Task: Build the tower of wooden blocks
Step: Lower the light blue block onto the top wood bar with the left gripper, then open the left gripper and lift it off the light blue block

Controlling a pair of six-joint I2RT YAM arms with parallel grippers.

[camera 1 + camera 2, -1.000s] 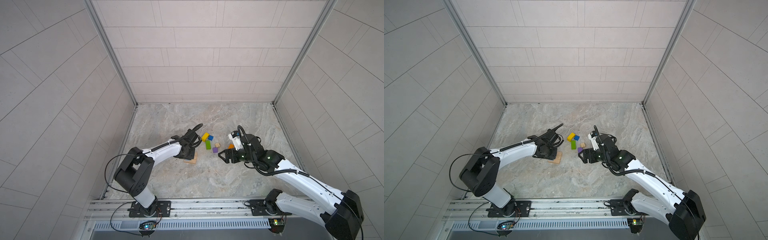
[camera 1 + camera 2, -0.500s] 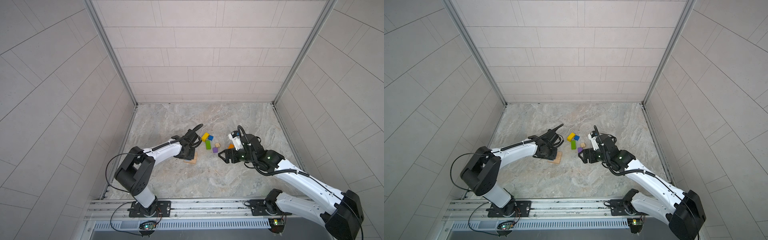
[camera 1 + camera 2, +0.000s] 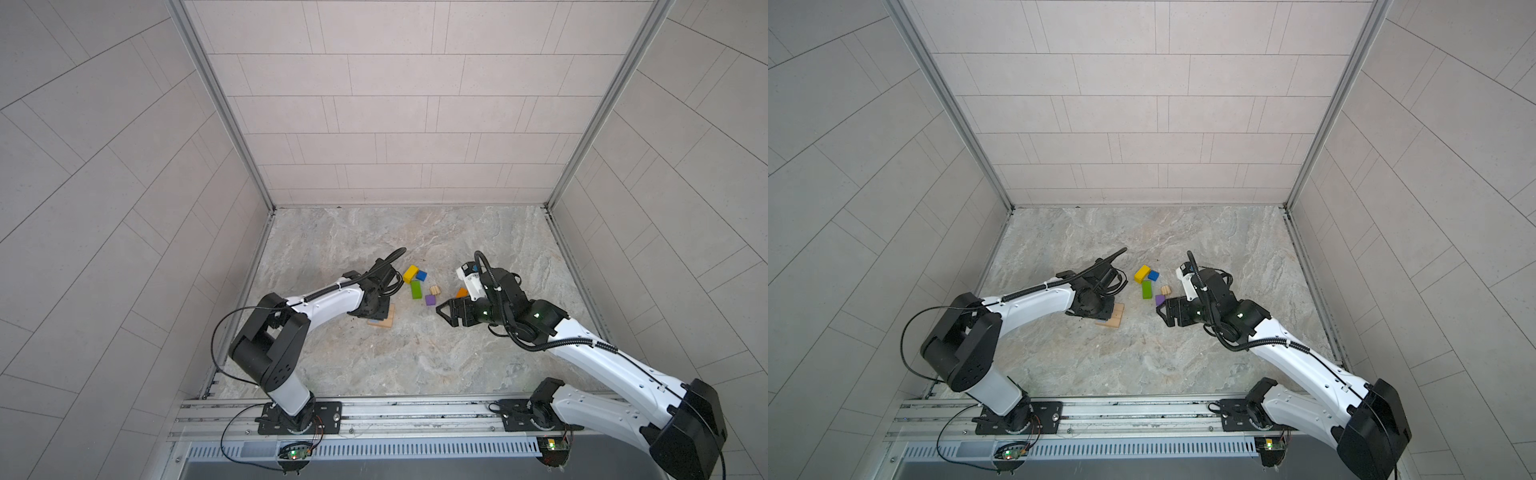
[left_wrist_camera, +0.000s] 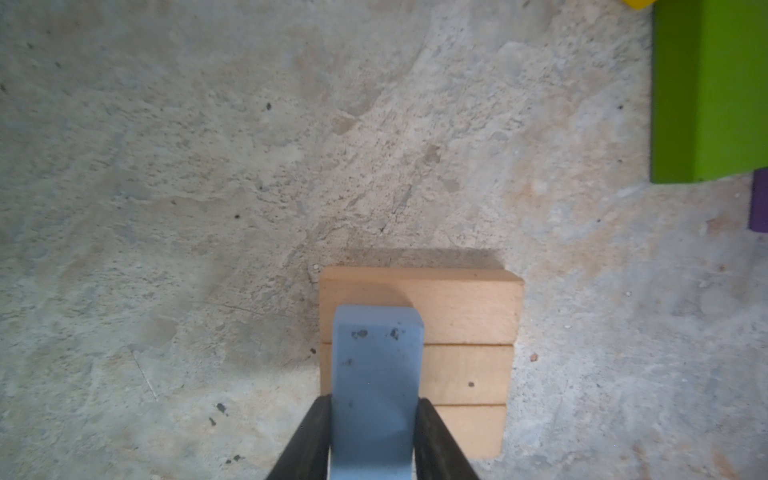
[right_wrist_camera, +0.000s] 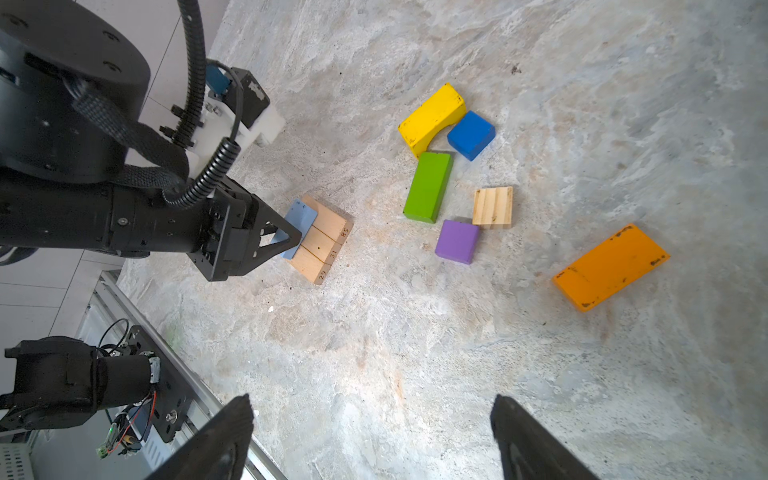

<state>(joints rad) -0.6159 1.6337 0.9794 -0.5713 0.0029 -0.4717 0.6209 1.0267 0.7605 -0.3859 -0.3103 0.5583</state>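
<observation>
Three plain tan bars [image 4: 461, 336] lie side by side on the floor as a flat base [image 3: 385, 321]. A light-blue bar [image 4: 376, 374] rests across them, and my left gripper [image 4: 374, 409] is shut on it, one black finger against each long side [image 5: 297, 224]. Loose blocks lie to the right of the base: a yellow arch bar [image 5: 432, 116], a dark-blue cube [image 5: 471, 134], a green bar [image 5: 428, 187], a purple cube [image 5: 457, 241] and an orange bar [image 5: 611, 266]. My right gripper [image 5: 372, 409] hovers open and empty just right of the purple cube [image 3: 430, 299].
A small ridged tan block [image 5: 492, 205] sits between the green bar and the orange bar. The metal base rail [image 3: 374, 415] runs along the front edge, and tiled walls close in the left, right and back of the stone floor.
</observation>
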